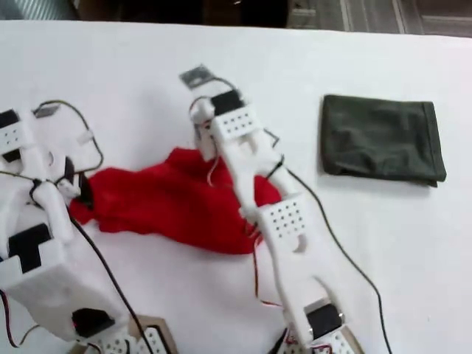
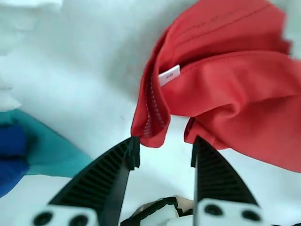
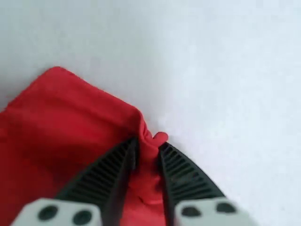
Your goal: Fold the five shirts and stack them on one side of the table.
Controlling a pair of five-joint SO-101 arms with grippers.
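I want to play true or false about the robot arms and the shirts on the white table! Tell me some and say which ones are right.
1. The right gripper pinches the crumpled red cloth shirt. True.
2. The left gripper is shut on the red shirt. False: its jaws stand open, with the shirt's edge just ahead.
3. The dark green cloth shirt lies in a messy heap. False: it lies folded flat, apart from the red one.
4. The red shirt has a small white tag inside. True.
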